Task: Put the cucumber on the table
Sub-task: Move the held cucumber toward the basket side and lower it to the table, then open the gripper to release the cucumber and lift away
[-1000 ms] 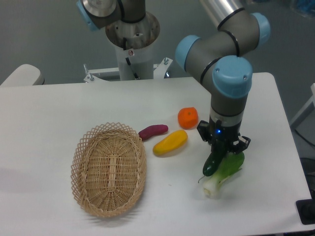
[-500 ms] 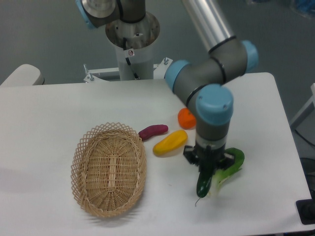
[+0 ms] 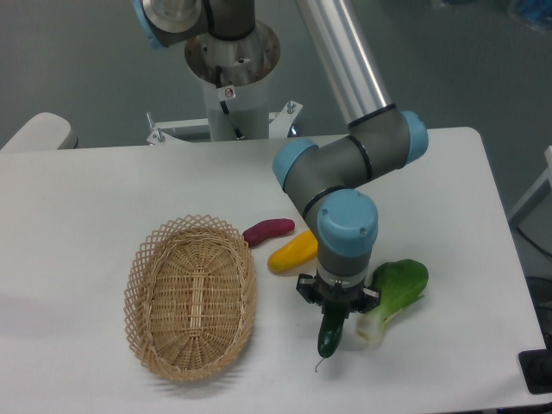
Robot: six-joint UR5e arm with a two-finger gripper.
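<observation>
Table (image 3: 103,190): white top, bare patch front of arm. Wicker basket (image 3: 191,297) at left, well apart from arm. Bok choy (image 3: 395,293) just right of gripper. Yellow fruit (image 3: 291,250) and purple vegetable (image 3: 268,230) near, behind-left. Gripper (image 3: 333,316): fingers clamped on cucumber (image 3: 330,335), held roughly level, stem tail toward front, tip touching table or clear of it; cannot tell which.

Risks, judged: released too high, cucumber drops and rolls into bok choy; pressed too far down, tip jams on tabletop and slips in grip.

Cucumber (image 3: 329,336) in jaws, over table (image 3: 103,190)
</observation>
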